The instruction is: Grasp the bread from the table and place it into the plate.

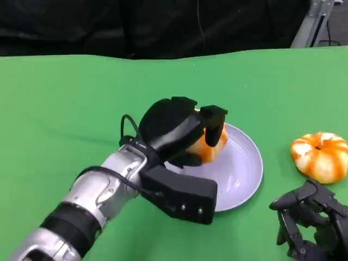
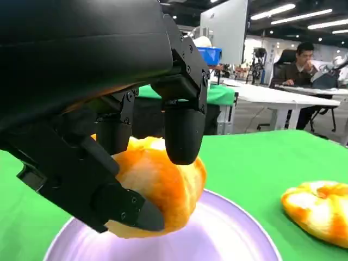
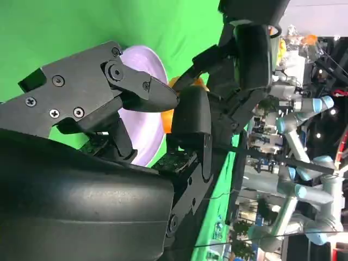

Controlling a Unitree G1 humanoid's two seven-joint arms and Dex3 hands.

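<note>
1. At the head view's left we see the silver left arm (image 1: pixel 92 201) reach up and to the right across the green table (image 1: pixel 60 103).
2. Its left hand (image 1: pixel 182 133) hangs over the near-left part of the plate (image 1: pixel 244 179), fingers clasped around the bread (image 1: pixel 209 144).
3. In the left wrist view the bread (image 2: pixel 157 187) sits between the black fingers (image 2: pixel 185 130): one presses on its top, another wedges under its lower edge. Its underside lies very close to the lilac plate (image 2: pixel 228 239); whether it touches we cannot tell.
4. The plate is pale lilac and round, a little right of the table's middle, its right half bare.
5. Right of the plate, well apart from it, a second bun (image 1: pixel 321 156) lies on the table, orange with pale stripes; the left wrist view shows it at the edge (image 2: pixel 321 209).
6. At the lower right the right hand (image 1: pixel 312 223) rests low over the table, just in front of that bun, fingers curled loosely and apart with nothing in them.
7. In the right wrist view we see the right hand's fingers (image 3: pixel 136 92) spread, with the plate (image 3: pixel 147 119) and a sliver of the bread (image 3: pixel 168 114) beyond them.
8. A person (image 2: pixel 302 65) sits at a white desk in the left wrist view's background.
</note>
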